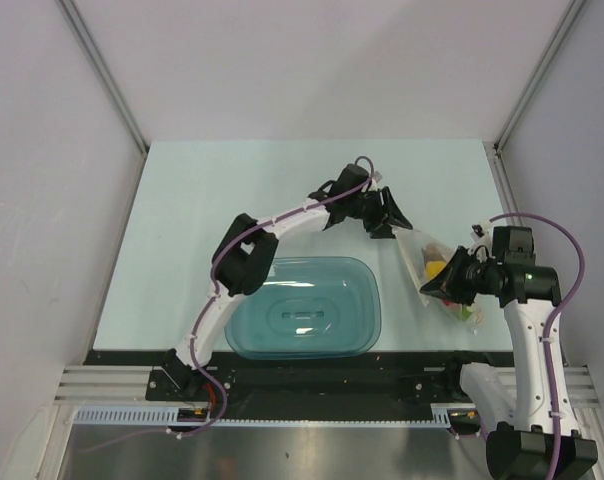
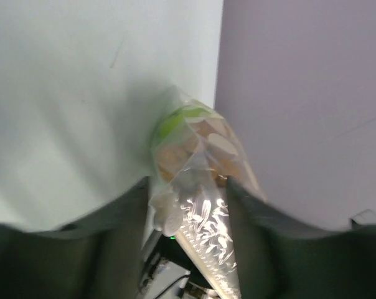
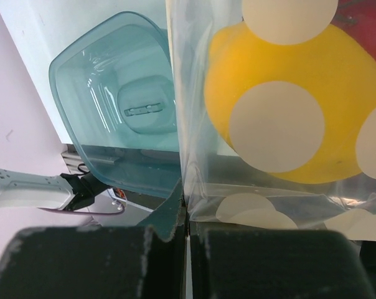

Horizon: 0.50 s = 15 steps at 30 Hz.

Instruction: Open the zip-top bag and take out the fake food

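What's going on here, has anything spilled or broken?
Nothing looks spilled or visibly damaged. The zip-top bag is simply pinched in the right gripper, with the left gripper still closing on it, to the right of the teal tub, with the fake food inside it.

Bright, even light; left wrist view blurred, glare on the zip-top bag.

Zip-top bag: clear plastic film, glossy and crinkled, printed with opaque matt white dots; fake food inside it: smooth yellow plastic with a soft sheen; tub: teal translucent plastic, smooth and glossy, catching highlights; table: pale, matt, even surface; pads of the right gripper: black, matt, finely rough, foam-like; right arm: smooth white plastic shell.
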### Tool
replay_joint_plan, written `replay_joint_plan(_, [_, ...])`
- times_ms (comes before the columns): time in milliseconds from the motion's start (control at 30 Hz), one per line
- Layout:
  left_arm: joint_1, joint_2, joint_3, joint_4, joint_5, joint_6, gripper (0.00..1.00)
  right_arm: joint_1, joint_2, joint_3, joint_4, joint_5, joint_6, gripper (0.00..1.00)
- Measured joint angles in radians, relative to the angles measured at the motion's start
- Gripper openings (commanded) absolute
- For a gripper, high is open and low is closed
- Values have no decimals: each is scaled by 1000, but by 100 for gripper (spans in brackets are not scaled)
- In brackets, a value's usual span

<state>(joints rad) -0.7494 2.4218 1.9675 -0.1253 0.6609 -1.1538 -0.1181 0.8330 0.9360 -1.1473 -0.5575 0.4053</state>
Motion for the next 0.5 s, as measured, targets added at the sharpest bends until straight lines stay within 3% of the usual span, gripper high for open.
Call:
replay_joint_plan(133, [0,2,0,42,31,-28,17,0,-2,0,-4,7,-5,0])
replay_joint_plan(200, [0,2,-3,53,35,-22,0,0,-2,0,-6,15,-8,0])
replay_joint_plan(500, [6,-45,-32,-72,-7,105,0,0,21,4,-24,133,-21,0])
